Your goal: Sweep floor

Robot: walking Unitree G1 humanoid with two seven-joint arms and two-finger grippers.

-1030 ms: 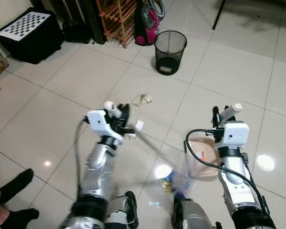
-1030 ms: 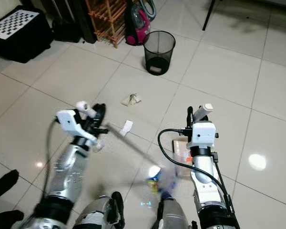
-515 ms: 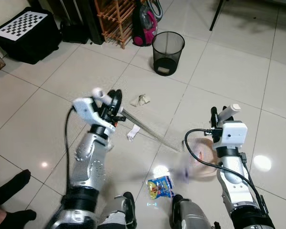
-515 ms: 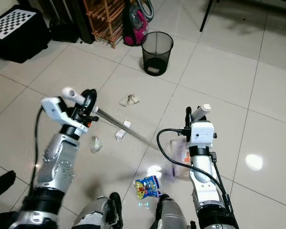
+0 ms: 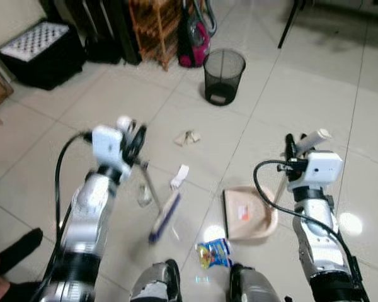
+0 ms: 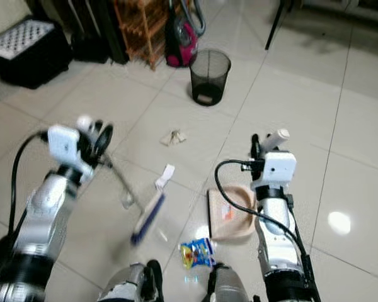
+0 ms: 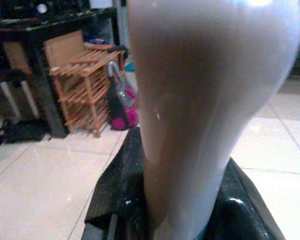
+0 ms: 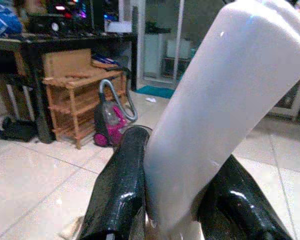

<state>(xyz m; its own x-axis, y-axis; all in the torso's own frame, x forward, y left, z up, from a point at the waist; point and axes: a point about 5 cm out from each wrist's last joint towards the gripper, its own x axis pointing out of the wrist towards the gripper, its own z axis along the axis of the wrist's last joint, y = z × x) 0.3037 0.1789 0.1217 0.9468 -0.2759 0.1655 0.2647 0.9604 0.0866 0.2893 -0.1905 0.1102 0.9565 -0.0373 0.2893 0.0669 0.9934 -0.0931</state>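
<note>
So we've got the left hand clenched on the broom handle and the right hand clenched on the dustpan handle. The broom slants down from the left hand toward the middle, head on the floor just left of the pan mouth. The candy wrapper lies between them, nearer us, so left arm sweeps rightward. Wrapper print's too blurry to read
</note>
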